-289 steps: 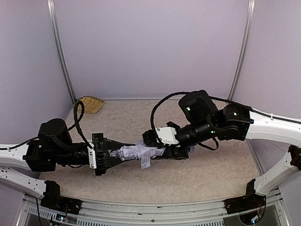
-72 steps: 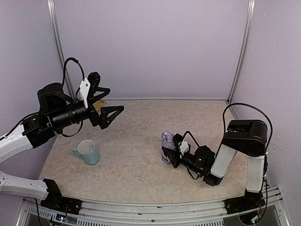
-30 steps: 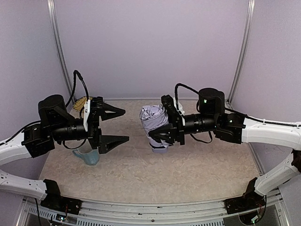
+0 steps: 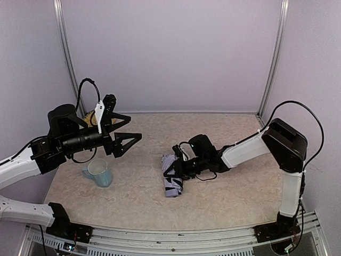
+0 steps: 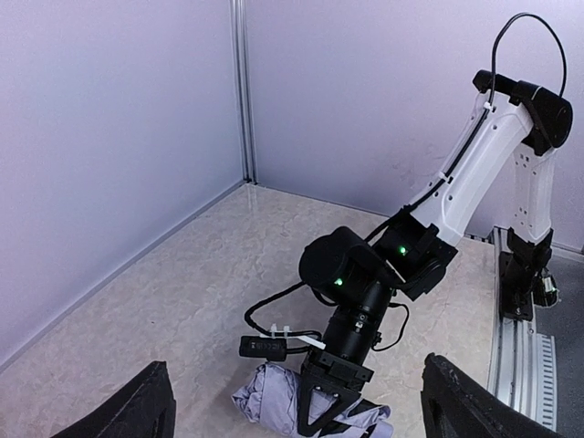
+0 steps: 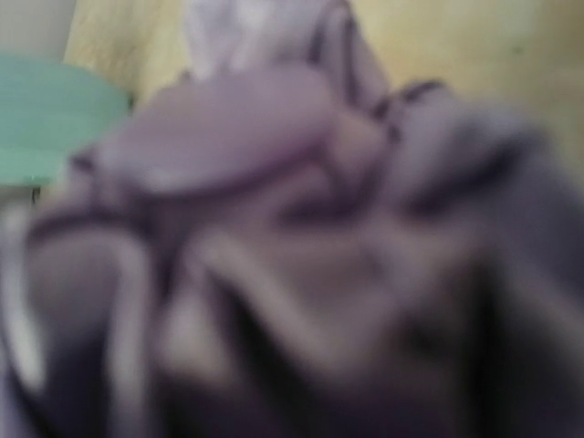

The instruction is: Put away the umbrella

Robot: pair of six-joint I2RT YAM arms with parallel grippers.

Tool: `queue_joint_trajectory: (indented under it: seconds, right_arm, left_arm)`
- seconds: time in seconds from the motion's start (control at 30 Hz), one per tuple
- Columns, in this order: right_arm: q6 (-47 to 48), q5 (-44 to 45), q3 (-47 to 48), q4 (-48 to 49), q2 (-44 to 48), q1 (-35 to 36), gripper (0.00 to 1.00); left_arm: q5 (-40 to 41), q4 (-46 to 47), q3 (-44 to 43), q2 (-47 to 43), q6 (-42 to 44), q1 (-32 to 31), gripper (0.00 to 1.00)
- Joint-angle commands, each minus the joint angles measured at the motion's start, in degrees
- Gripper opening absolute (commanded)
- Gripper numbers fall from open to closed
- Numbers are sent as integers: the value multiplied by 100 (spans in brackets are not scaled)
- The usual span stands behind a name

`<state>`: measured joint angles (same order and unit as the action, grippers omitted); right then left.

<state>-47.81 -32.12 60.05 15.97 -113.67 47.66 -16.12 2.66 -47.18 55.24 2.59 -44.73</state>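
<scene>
Table (image 4: 224, 205) carries all. R arm (image 4: 242, 150) reaches low toward 9 o'clock; R jaws clamp the umbrella (image 4: 173, 188), a crumpled bundle lying approx. table centre. L arm (image 4: 74, 140) hovers at 9 o'clock, L jaws spread wide, holding nothing. Mug (image 4: 98, 172) sits under it at 8 o'clock. Advice: grip mid-bundle firmly, lift w/o snagging loose fabric.

Robot lab, closed test cell: plain lilac wall panels (image 4: 170, 53), aluminium corner posts (image 4: 273, 64), beige stone-pattern table (image 4: 138, 205), metal rail (image 4: 176, 238) at near edge, left arm (image 4: 16, 166) and right arm (image 4: 245, 149) mounted there.
</scene>
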Motion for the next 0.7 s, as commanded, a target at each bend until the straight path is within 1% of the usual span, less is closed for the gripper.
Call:
queue_joint_trajectory:
  seconds: [0.0,0.1,0.13,0.17,0.23,0.3,0.4,0.5,0.67]
  right_arm:
    - [-397,-45,-100,609,-171,-215,26]
    - [-401,313,-389,583,-30,-260,39]
    - [-346,451,-465,502,40,-265,47]
    - [-237,615,-501,360,119,-269,59]
    - [-21,820,-507,31,217,-271,74]
    - [149,1082,-510,-314,352,-274,81]
    - [427,1598,-446,-893,628,-277,99]
    - [766,2012,-252,-1524,871,-273,100]
    - [1182,2059,80,-2161,1412,-253,100]
  left_arm:
    - [-115,26,36,-157,-34,95,90]
    - [-112,-32,23,-208,33,109,90]
    - [-103,-36,41,-233,53,113,90]
    - [-97,-33,46,-268,69,114,90]
    - [-108,-16,68,-306,111,122,90]
    - [-132,-11,77,-322,158,130,91]
    - [-152,-11,76,-355,165,131,91]
    - [-188,-4,101,-382,164,133,91]
    - [-139,-36,92,-405,205,140,91]
